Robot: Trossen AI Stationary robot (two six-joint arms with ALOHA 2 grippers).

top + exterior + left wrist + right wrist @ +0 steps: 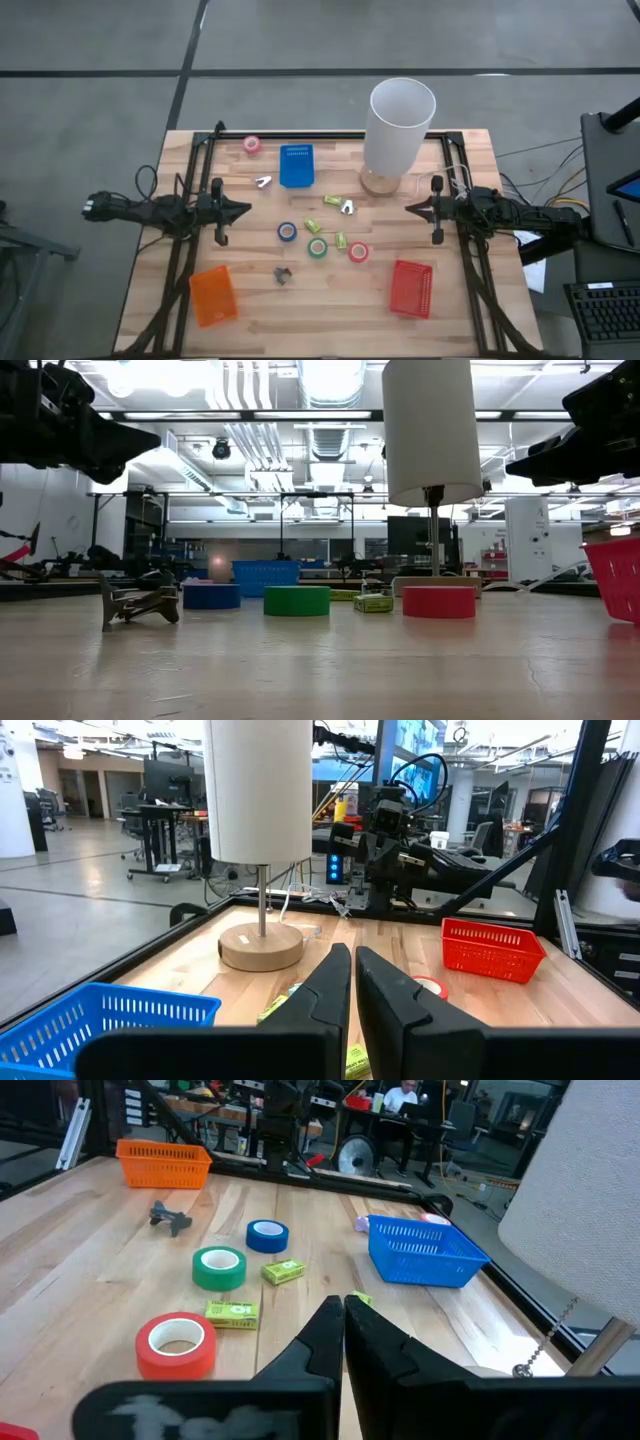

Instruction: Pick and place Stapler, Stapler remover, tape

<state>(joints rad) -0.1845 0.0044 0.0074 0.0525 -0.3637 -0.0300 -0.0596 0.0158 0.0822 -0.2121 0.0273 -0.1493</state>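
Note:
Several tape rolls lie flat on the wooden table: pink (251, 144), blue (287, 231), green (317, 248) and orange-red (358, 252). A dark stapler remover (283, 275) lies near the front, and two pale ones (263, 182) (347, 206) lie farther back. I make out no stapler. My left gripper (247, 210) hovers shut at the left, pointing toward the table's middle. My right gripper (408, 208) hovers shut at the right, facing it. Both are clear of every object.
A blue basket (296, 166) stands at the back, an orange one (213, 295) front left, a red one (410, 288) front right. A white-shaded lamp (400, 125) stands back right on a round wooden base. Small yellow-green boxes (312, 226) lie among the rolls.

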